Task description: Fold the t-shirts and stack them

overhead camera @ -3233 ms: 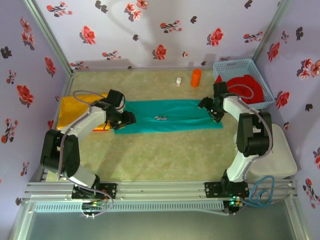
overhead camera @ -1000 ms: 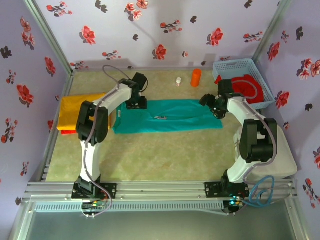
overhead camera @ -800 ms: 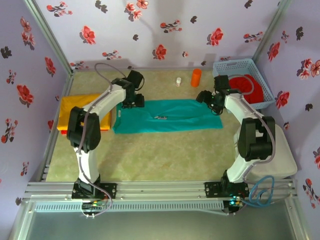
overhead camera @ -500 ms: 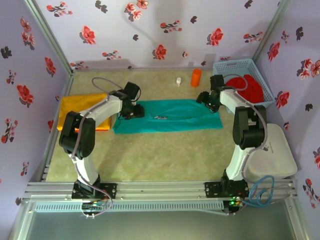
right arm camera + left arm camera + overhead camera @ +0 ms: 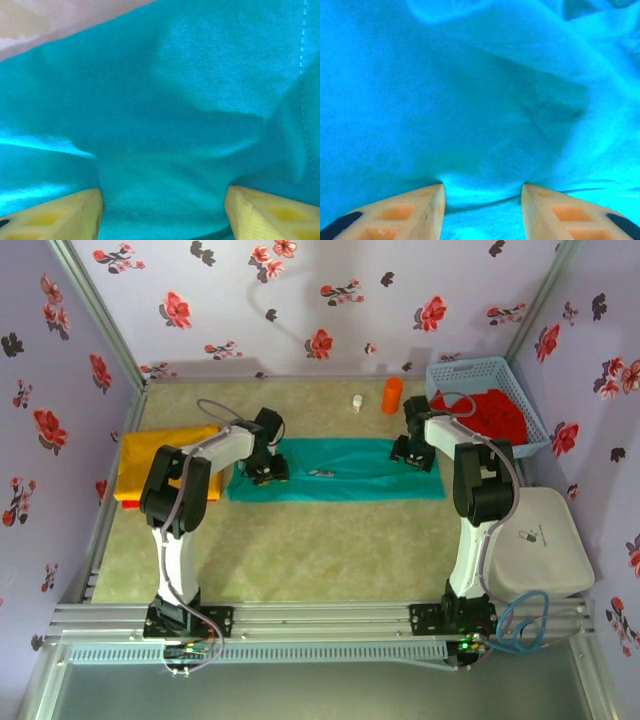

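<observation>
A teal t-shirt [image 5: 340,472] lies folded into a long strip across the middle of the table. My left gripper [image 5: 268,469] is pressed down on its left end. In the left wrist view the left gripper [image 5: 482,187] is open, with teal cloth [image 5: 480,100] puckered up between its orange fingers [image 5: 420,210]. My right gripper [image 5: 413,454] is down on the strip's right end. The right gripper [image 5: 162,192] is open in its wrist view, its yellow fingers [image 5: 65,215] wide apart on teal cloth [image 5: 165,125]. A folded yellow-orange t-shirt [image 5: 150,462] lies at the left. Red t-shirts [image 5: 485,412] fill the basket.
The light blue lattice basket [image 5: 447,371] stands at the back right corner. An orange cylinder [image 5: 392,395] and a small white object [image 5: 357,402] stand behind the teal shirt. Flowered walls close in the left, back and right sides. A white plastic bin stands by the right arm.
The left gripper has come a little nearer along the shirt's left end and lowered onto it. The right gripper has lowered onto the right end. Both sets of jaws have narrowed.
</observation>
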Robot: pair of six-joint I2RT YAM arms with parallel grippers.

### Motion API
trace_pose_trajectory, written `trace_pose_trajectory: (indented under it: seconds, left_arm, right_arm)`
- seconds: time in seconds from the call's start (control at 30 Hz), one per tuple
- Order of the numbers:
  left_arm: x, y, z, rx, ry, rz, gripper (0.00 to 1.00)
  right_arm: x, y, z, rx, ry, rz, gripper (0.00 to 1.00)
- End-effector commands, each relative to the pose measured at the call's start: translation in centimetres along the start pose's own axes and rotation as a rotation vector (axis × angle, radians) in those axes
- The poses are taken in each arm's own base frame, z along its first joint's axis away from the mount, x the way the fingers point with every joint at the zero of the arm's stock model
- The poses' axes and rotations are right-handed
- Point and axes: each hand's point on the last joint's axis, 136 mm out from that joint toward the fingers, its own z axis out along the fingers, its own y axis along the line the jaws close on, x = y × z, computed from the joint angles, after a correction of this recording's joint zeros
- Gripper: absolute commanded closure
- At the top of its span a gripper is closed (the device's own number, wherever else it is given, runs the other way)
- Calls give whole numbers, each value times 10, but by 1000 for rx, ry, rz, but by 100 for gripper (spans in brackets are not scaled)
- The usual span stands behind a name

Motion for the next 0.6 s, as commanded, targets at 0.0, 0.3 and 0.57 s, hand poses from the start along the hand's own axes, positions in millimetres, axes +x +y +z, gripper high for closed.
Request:
trace_pose_trajectory:
  seconds: [0.0, 0.3, 0.57]
  left_arm:
    - [-4, 15, 10, -40, 50, 14, 56]
    - [-44, 18, 29, -62, 93, 42, 58]
    - [-84, 15, 32, -124, 86, 170, 59]
  right_arm:
    - [33, -17, 14, 90, 119, -43, 33]
    - [111, 15, -7, -1, 217, -81, 32]
    - [212, 56, -20, -137, 260, 0, 33]
